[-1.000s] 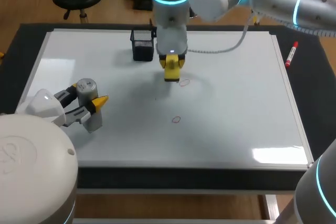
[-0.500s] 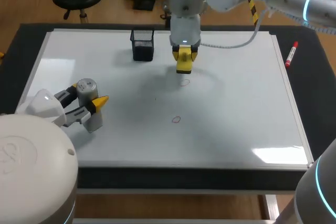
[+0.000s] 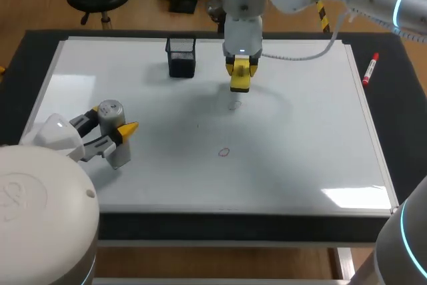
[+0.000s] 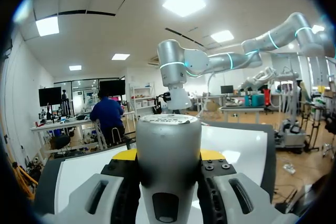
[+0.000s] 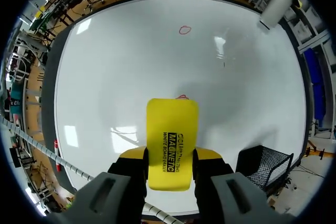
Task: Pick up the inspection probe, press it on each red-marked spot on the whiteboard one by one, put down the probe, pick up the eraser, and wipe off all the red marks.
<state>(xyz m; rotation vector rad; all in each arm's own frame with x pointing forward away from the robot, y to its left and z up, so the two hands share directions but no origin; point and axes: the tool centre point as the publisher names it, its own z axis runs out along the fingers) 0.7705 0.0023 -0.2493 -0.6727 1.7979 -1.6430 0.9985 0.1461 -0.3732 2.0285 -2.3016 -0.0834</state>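
Now the right gripper (image 3: 241, 70), clamped on the yellow eraser (image 3: 240, 84), is farther right and nearer the whiteboard's (image 3: 300, 131) far edge than a second ago. It has come off the upper red mark (image 3: 235, 105), which looks fainter in the head view. The lower red mark (image 3: 223, 152) is unchanged. The left gripper (image 3: 117, 131) hasn't moved and is closed on the probe (image 3: 111, 111) over the board's left part. The right wrist view shows a sliver of red (image 5: 181, 97) just past the eraser's (image 5: 170, 140) far edge and the mesh basket (image 5: 262, 166) beside the gripper. The eraser is lifted clear of the board. The left wrist view shows yellow fingertips (image 4: 126, 155) pressing the probe (image 4: 168, 150) from both sides.
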